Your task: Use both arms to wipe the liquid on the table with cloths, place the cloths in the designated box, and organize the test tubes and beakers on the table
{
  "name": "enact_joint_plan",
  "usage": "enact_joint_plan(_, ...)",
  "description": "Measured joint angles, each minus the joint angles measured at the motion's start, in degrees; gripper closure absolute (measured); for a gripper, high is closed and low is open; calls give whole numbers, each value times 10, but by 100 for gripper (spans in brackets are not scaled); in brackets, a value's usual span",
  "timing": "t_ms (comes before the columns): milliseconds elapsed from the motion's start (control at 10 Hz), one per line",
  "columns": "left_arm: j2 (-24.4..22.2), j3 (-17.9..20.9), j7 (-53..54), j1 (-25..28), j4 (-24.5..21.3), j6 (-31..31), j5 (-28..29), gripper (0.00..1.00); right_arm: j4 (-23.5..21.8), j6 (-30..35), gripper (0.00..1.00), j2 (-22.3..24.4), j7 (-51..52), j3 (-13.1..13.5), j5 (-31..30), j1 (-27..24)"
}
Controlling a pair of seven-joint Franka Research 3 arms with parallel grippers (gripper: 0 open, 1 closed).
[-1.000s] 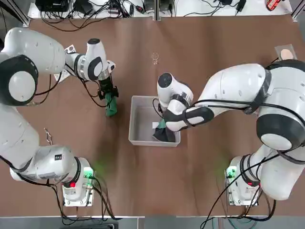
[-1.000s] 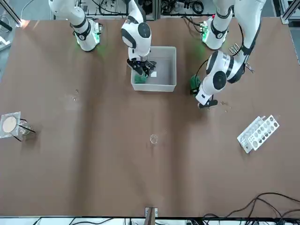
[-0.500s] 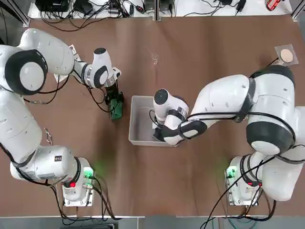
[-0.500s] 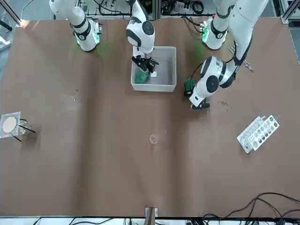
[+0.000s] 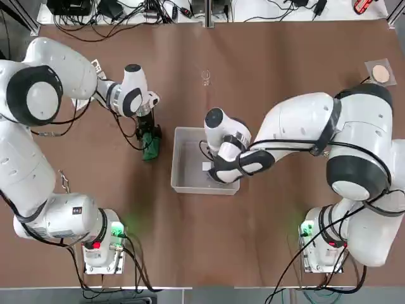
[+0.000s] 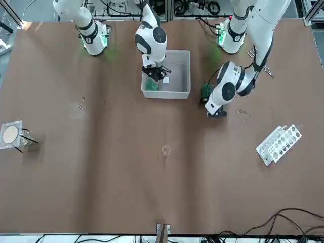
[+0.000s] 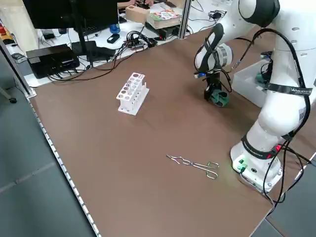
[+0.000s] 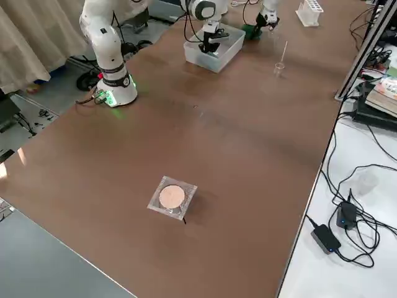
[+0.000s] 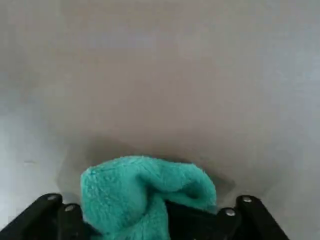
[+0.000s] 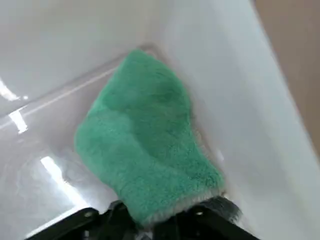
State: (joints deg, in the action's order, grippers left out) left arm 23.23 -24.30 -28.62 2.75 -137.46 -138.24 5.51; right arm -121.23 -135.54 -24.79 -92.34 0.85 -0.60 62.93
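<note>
Two white robot arms bent over a brown worktop [image 5: 202, 244], each with a cloth at its tool. The left tool [image 9: 150, 222] was clamped on a crumpled green cloth [image 9: 142, 192], just beside the pale box [image 5: 190, 161] on the robot's left. Inside that box, the right tool [image 10: 145, 227] had its fingers together on the edge of a second cloth [image 10: 140, 135], green with a darker patch of fabric showing beneath it. The rest of that cloth lay spread near the box's wall.

Farther out from the robot, past the box, a small clear beaker [image 8: 279, 68] stood with a thin rod rising from it (easy to miss from where I stood). Off to the robot's left sat a white rack [image 7: 132, 94] full of round holes, well apart from the box, and metal tongs [image 7: 195, 164] with looped handles lay flat near the left arm's base. Over on the robot's right, a round pale disc [image 8: 172, 197] rested on a square sheet. A few clear drops [image 6: 244, 113] dotted the worktop near the left arm.
</note>
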Motion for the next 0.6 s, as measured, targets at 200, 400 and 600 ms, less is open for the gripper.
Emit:
enact_joint_plan(200,-13,45,11,2,-8,43,29,89,45,88,90,8,19,3,0,-11)
enact_joint_plan(400,-39,104,47,2,-38,49,47,89,80,169,90,43,71,4,0,-34)
enact_joint_plan(600,-59,177,94,6,-61,49,56,89,90,233,90,101,167,6,-1,-76)
